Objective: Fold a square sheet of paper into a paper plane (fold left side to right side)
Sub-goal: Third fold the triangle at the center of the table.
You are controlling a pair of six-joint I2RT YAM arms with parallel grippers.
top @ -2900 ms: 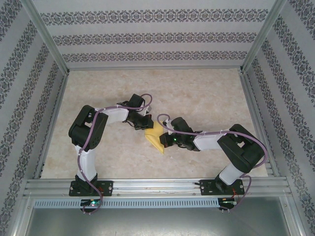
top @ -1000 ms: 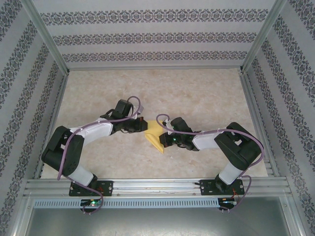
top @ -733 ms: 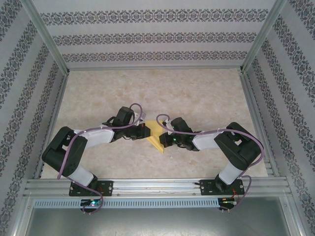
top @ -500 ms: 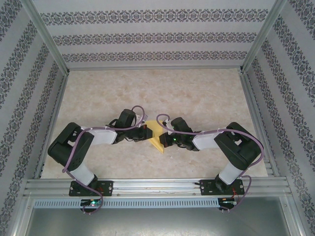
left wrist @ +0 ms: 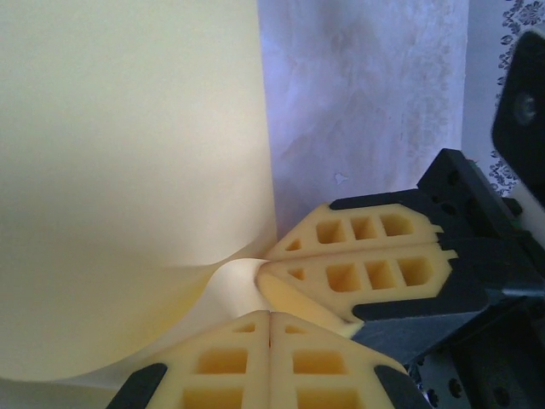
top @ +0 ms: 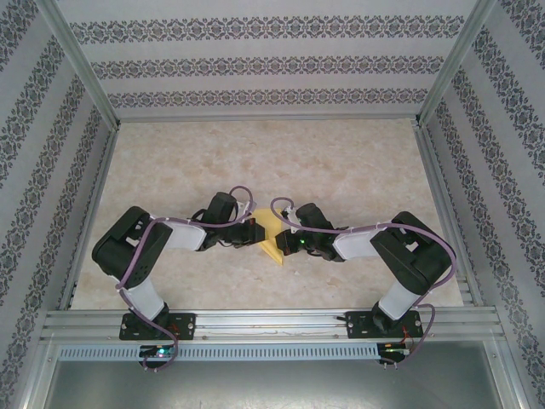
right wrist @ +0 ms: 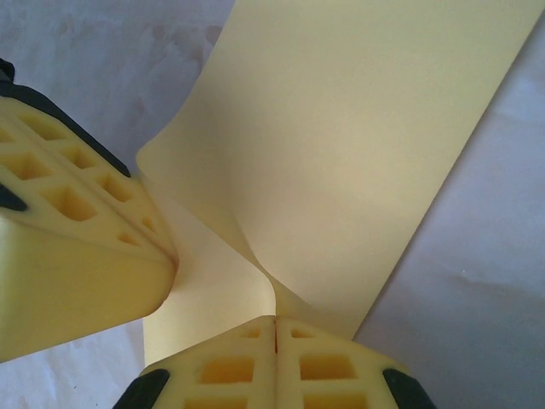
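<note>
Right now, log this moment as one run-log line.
left gripper: jaws shut on square sheet of paper | right gripper: jaws shut on same sheet | sheet: bowed, curving up between them

The thin yellow sheet of paper (left wrist: 128, 170) looks matt and smooth, and it curls softly where it meets the pads. The left pincer (left wrist: 271, 317) and the right pincer (right wrist: 274, 322) have matt pale yellow pads (left wrist: 221, 362) of moulded plastic or rubber, cut with square recesses. The pads sit in black plastic holders (left wrist: 477, 256) with a faint sheen. The beige marbled desk (top: 341, 162) is smooth and dull. The black and white arm shells (top: 362, 245) are hard plastic, slightly glossy, and carry rubbery purple cables (top: 136, 290). The silver rails (top: 272, 322) at the near edge are brushed metal. The patterned wall covering (top: 255, 64) is matt; whether it is paper or cloth is unclear.
</note>
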